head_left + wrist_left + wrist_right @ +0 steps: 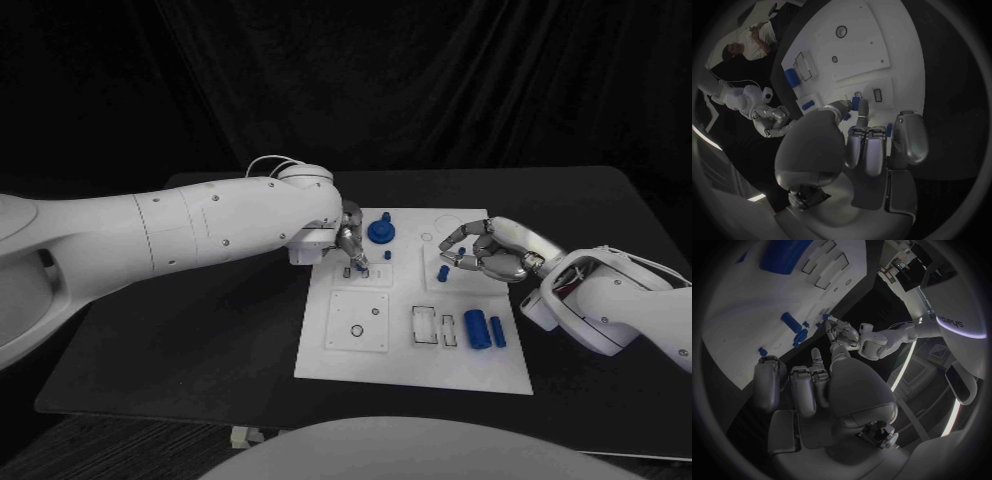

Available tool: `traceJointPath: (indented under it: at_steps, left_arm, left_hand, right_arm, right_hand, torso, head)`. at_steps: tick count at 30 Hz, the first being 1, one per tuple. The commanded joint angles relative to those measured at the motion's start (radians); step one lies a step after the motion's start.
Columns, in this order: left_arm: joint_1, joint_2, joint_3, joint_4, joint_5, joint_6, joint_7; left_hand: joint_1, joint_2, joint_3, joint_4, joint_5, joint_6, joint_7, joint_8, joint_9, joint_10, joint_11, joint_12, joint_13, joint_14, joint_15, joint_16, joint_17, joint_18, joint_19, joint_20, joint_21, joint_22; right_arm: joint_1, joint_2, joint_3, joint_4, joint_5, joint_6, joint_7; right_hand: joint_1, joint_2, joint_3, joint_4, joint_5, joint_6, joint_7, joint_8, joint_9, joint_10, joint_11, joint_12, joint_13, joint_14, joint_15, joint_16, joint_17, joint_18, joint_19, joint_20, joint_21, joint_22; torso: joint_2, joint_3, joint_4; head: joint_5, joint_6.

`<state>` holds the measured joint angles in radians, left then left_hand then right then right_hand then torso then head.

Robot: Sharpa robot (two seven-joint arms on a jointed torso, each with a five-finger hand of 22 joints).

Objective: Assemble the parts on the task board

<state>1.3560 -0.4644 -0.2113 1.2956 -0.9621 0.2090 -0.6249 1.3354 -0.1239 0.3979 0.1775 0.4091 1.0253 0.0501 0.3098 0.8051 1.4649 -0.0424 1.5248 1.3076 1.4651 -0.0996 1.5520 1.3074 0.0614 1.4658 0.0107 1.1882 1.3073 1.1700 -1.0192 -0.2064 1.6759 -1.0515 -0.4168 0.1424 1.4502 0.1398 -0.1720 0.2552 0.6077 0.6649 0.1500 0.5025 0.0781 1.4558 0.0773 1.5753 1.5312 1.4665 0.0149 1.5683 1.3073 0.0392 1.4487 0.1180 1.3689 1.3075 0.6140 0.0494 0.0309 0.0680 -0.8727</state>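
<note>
Black tabletop carries the white, flat task board [418, 360], its long axis running away from the robot. Near the board's front right lie two smooth blue cylinders [485, 329], lengthwise along that axis. A blue knobbed part [381, 230] stands upright at the board's far end. Beside it, the left hand [351, 252] hovers fingertips down, most likely gripping a small blue part. The right hand [479, 250] hovers over the board's right edge, fingers curled apart, holding nothing.

Left hand [870, 142] is seen over the white task board [861, 50], fingertips [862, 107] beside a blue part [855, 103]; right hand [772, 119] is seen nearby.
</note>
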Motion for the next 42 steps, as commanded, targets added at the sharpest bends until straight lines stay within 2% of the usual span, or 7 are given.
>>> traceJointPath:
  at_steps: [1, 12, 17, 25, 42]
  left_arm:
    - [0.004, 0.01, 0.001, -0.014, 0.014, 0.07, -0.006]
    - [0.007, 0.051, 0.001, -0.081, 0.076, 0.226, -0.033]
    - [0.013, 0.067, 0.001, -0.111, 0.096, 0.259, -0.037]
    - [0.015, 0.083, 0.001, -0.139, 0.103, 0.264, -0.035]
    - [0.016, 0.098, 0.001, -0.163, 0.105, 0.209, 0.003]
  left_hand:
    - [0.001, 0.01, 0.087, -0.095, -0.007, -0.002, -0.006, 0.007, 0.001, 0.08, 0.006, -0.006, 0.227, 0.1, 0.009, -0.001, 0.249, 0.004, 0.026, 0.008, -0.002, 0.177]
    - [0.009, 0.011, 0.082, -0.099, -0.016, -0.004, -0.005, 0.006, 0.0, 0.077, 0.006, -0.012, 0.223, 0.1, 0.009, 0.0, 0.25, 0.004, 0.025, 0.008, -0.003, 0.177]
    - [0.01, 0.011, 0.081, -0.1, -0.015, -0.004, -0.005, 0.006, 0.0, 0.077, 0.006, -0.012, 0.222, 0.1, 0.009, 0.0, 0.25, 0.004, 0.025, 0.008, -0.005, 0.177]
    - [0.011, 0.013, 0.081, -0.099, -0.011, -0.004, -0.004, 0.006, -0.001, 0.076, 0.007, -0.013, 0.222, 0.1, 0.009, 0.001, 0.251, 0.004, 0.025, 0.008, -0.003, 0.177]
    - [0.011, 0.016, 0.08, -0.098, -0.01, -0.005, -0.004, 0.006, -0.001, 0.076, 0.007, -0.014, 0.221, 0.1, 0.01, 0.0, 0.251, 0.004, 0.025, 0.009, -0.003, 0.177]
  right_arm:
    - [-0.003, 0.001, 0.0, -0.001, -0.005, 0.007, -0.007]
    - [-0.003, 0.004, 0.0, -0.002, -0.005, 0.008, -0.007]
    - [-0.003, 0.004, 0.0, -0.002, -0.005, 0.008, -0.007]
    - [-0.003, 0.005, 0.0, -0.002, -0.005, 0.008, -0.007]
    - [-0.01, 0.007, 0.0, -0.004, -0.005, 0.013, -0.009]
  right_hand:
    - [0.011, -0.001, 0.005, -0.001, 0.006, 0.001, 0.005, -0.007, -0.001, 0.115, -0.001, -0.004, 0.04, 0.104, -0.004, 0.003, 0.263, 0.018, -0.01, 0.0, -0.005, 0.186]
    - [0.013, -0.001, 0.007, -0.001, 0.007, 0.001, 0.005, -0.007, -0.002, 0.115, -0.001, -0.004, 0.04, 0.104, -0.004, 0.003, 0.263, 0.019, -0.011, 0.0, -0.007, 0.186]
    - [0.013, -0.001, 0.007, -0.001, 0.007, 0.001, 0.005, -0.007, -0.002, 0.115, -0.001, -0.004, 0.04, 0.104, -0.004, 0.003, 0.263, 0.019, -0.011, 0.0, -0.007, 0.186]
    - [0.015, -0.001, 0.009, -0.002, 0.007, 0.0, 0.005, -0.007, -0.002, 0.115, -0.001, -0.004, 0.04, 0.104, -0.004, 0.003, 0.263, 0.019, -0.012, 0.001, -0.008, 0.185]
    - [0.016, -0.001, 0.011, -0.002, 0.007, 0.0, 0.005, -0.007, -0.002, 0.115, -0.001, -0.004, 0.04, 0.104, -0.004, 0.003, 0.263, 0.02, -0.013, 0.001, -0.01, 0.184]
  torso:
    - [-0.001, -0.0001, -0.0007]
    - [0.0, 0.0003, -0.0002]
    - [0.0, 0.0003, 0.0003]
    - [0.0, 0.0001, -0.0011]
    - [0.0, 0.0005, 0.0005]
  head:
    - [0.002, 0.0]
    - [0.0, 0.0]
    - [0.0, 0.0]
    - [0.001, 0.0]
    - [-0.002, 0.0]
